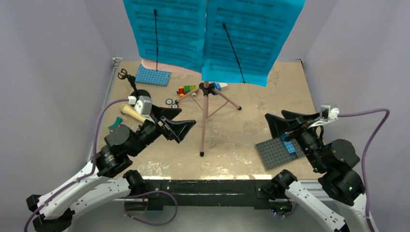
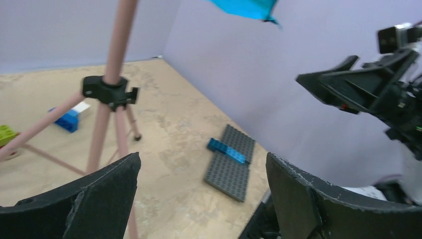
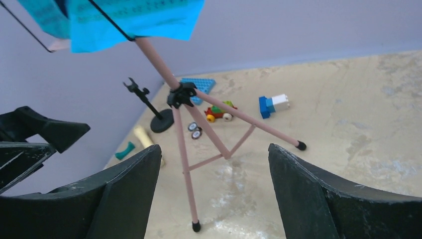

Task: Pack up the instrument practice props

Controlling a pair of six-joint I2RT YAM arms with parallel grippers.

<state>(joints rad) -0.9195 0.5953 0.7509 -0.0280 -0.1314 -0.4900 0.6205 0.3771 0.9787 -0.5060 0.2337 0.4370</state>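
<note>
A tripod music stand (image 1: 205, 116) stands mid-bench (image 1: 241, 130), with sheet-music pages (image 1: 212, 34) on its board. To its left lies a toy microphone (image 1: 129, 112), and a mic stand (image 1: 133, 88) stands behind that. Toy bricks (image 1: 186, 89) sit behind the tripod. The rear-left baseplate (image 1: 153, 75) lies by the back corner, and the front-right baseplate (image 1: 275, 153) lies near the front edge.

White-and-black arms (image 1: 72, 186), purple cables (image 1: 98, 126)

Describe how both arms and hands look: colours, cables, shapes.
Left arm and right arm: white lower links, black joints and forearms. Left hand and right hand each have two broad black wedge fingers. A white-grey camera box sits on each wrist, trailing a lilac cable. Green lights glow on the right arm.
</note>
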